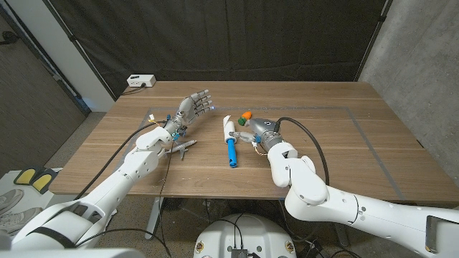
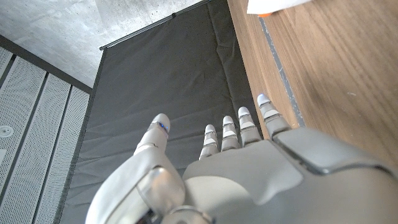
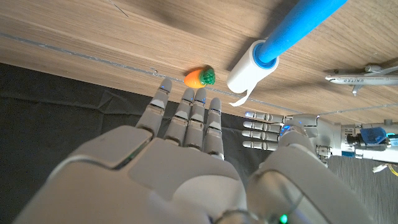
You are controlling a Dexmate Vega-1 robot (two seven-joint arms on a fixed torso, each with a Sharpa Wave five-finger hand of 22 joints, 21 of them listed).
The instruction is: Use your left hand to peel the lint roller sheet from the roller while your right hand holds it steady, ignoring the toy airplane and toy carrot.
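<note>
A wooden table with a thin dark line inset along its edges stands before a black curtain, with grey concrete wall to one side and a perforated grey panel to the other. A small white box sits at the table's far left corner. On the table, the lint roller, white sheet roll and blue handle, lies near the middle, its handle pointing toward the robot, with a loose tab of sheet curling off the roll in the right wrist view. The right hand hovers just beside it, fingers extended and apart, holding nothing. The left hand is raised to the roller's left, fingers spread, also empty. A toy carrot lies just past the roll; a toy airplane rests near the left forearm.
</note>
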